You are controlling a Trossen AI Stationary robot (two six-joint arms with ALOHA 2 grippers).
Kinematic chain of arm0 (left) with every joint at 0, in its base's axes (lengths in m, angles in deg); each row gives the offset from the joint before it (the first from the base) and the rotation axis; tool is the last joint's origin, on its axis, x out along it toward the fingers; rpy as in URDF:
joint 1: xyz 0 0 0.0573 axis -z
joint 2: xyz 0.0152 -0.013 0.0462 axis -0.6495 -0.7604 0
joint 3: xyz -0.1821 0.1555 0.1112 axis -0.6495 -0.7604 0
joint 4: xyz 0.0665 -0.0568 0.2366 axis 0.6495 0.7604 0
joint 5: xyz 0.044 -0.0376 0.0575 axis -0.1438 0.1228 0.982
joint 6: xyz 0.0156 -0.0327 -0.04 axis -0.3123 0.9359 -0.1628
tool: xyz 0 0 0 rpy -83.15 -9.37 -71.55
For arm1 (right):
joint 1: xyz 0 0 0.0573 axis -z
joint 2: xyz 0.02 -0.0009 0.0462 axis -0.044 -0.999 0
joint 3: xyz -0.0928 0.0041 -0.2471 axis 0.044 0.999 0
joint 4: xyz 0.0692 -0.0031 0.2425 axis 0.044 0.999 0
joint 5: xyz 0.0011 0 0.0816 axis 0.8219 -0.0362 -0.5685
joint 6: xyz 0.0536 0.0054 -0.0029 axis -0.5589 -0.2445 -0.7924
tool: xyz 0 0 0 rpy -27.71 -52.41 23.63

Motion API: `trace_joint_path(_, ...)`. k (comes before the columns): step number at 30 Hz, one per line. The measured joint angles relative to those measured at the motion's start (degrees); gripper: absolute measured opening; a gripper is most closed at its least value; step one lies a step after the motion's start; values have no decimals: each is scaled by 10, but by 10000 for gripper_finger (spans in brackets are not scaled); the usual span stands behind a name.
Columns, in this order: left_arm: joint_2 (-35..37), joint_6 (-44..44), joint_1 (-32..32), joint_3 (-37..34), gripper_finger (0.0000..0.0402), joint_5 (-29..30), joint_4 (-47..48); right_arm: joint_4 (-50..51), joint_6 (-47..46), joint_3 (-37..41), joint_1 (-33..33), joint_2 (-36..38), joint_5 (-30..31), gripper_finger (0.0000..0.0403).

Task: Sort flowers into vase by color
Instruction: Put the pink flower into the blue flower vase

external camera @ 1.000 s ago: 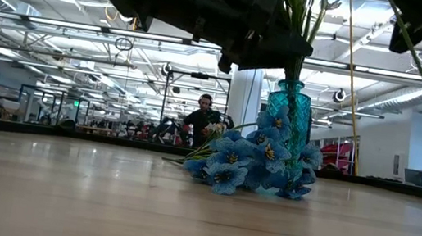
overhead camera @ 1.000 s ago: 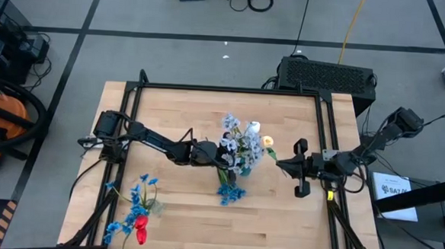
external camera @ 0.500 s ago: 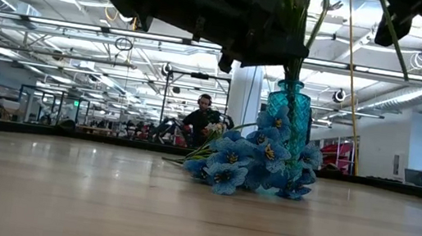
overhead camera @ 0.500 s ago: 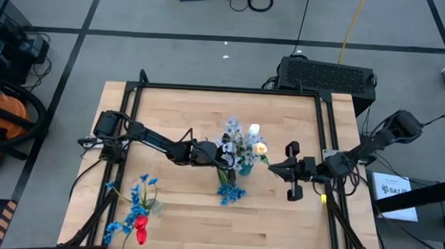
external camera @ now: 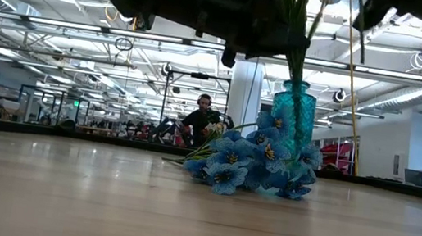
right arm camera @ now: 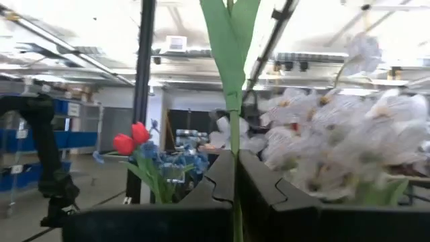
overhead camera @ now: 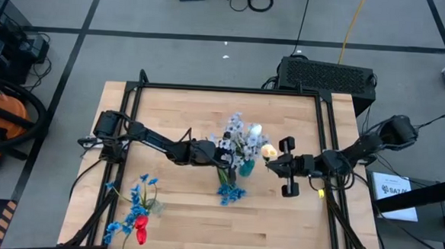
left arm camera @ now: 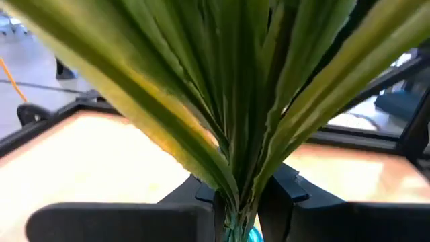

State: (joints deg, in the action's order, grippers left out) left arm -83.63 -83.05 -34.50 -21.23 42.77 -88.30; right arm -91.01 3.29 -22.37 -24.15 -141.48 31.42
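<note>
At the middle of the table we see the teal vase [overhead camera: 244, 168], already stuffed with pale grey-blue sprays [overhead camera: 234, 140], with a bright blue bunch [overhead camera: 230, 192] lying at its foot. Our left gripper [overhead camera: 215, 155] has its fingers drawn in around the bundled green stems [left arm camera: 232, 134] just above the vase's mouth, likely to steady them. Our right gripper [overhead camera: 275, 165], clenched on the stem of a cream-white tulip [overhead camera: 268, 150], holds it upright beside the vase, seemingly ready to slip it in. Well apart, near the front left corner, red tulips [overhead camera: 140, 226] and more blue sprays [overhead camera: 136, 200] stand in a clear vase. Beneath lies pale wood [overhead camera: 178, 107]; beyond it, a bright workshop with a seated person [external camera: 201, 121].
</note>
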Motion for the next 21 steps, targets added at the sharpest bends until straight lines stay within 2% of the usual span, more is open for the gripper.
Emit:
trace_joint_path(5, 4, 0, 0, 0, 63, 0, -9, 27, 20, -64, 22, -47, -75, 0)
trace_joint_path(8, 5, 0, 0, 0, 63, 0, -10, 41, 27, -82, 38, -69, -100, 0)
trace_joint_path(16, 9, 0, 0, 0, 63, -2, -12, 29, 45, -67, 84, -73, -102, 0)
trace_joint_path(21, 11, 0, 0, 0, 63, -4, -11, 26, 35, -67, 110, -73, -136, 0)
